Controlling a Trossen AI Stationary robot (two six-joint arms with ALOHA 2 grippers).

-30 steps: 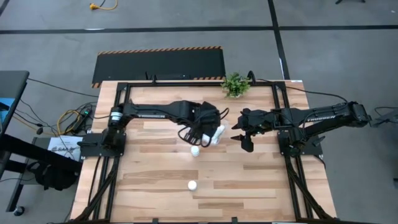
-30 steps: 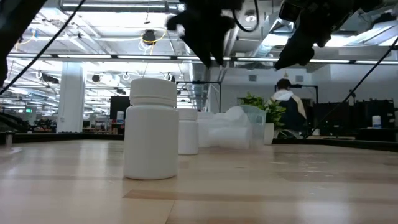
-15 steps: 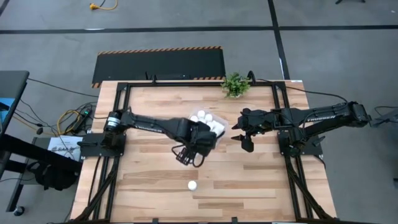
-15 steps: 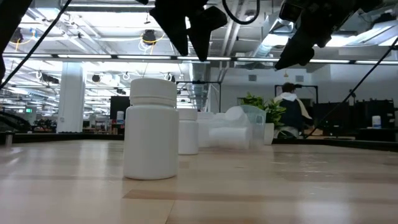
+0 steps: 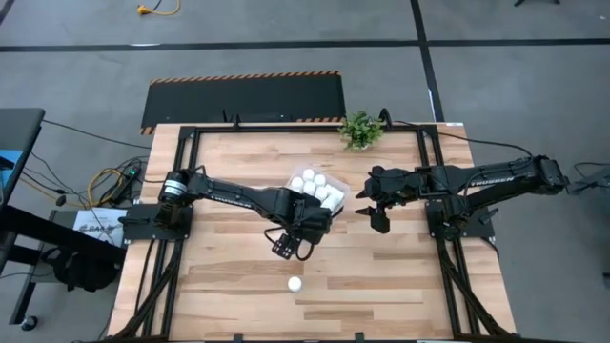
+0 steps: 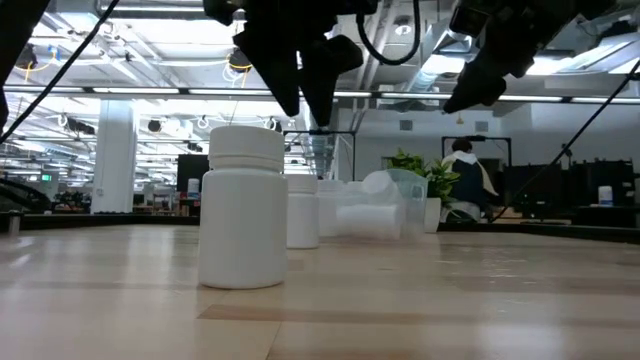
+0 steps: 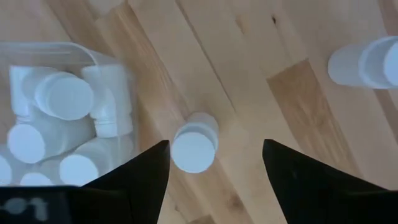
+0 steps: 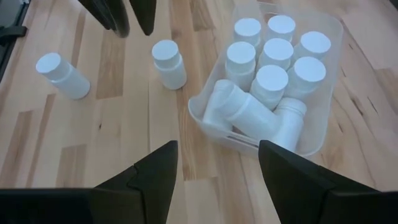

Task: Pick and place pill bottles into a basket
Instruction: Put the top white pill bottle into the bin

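Hovering now over a standing pill bottle [image 7: 194, 148] beside the basket [image 5: 315, 190], left claw [image 7: 214, 163] spread, empty, shifted forward.

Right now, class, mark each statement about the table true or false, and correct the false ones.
1. Two bottles stand on the table outside the basket. True: one nearer it, one farther off.
2. The left hand grips a bottle. False: it is open and empty above the nearer bottle.
3. Every bottle in the basket stands upright. False: some lie tipped over.
4. The right hand is empty. True.
5. The plant sits inside the basket. False: it stands at the table's far edge.
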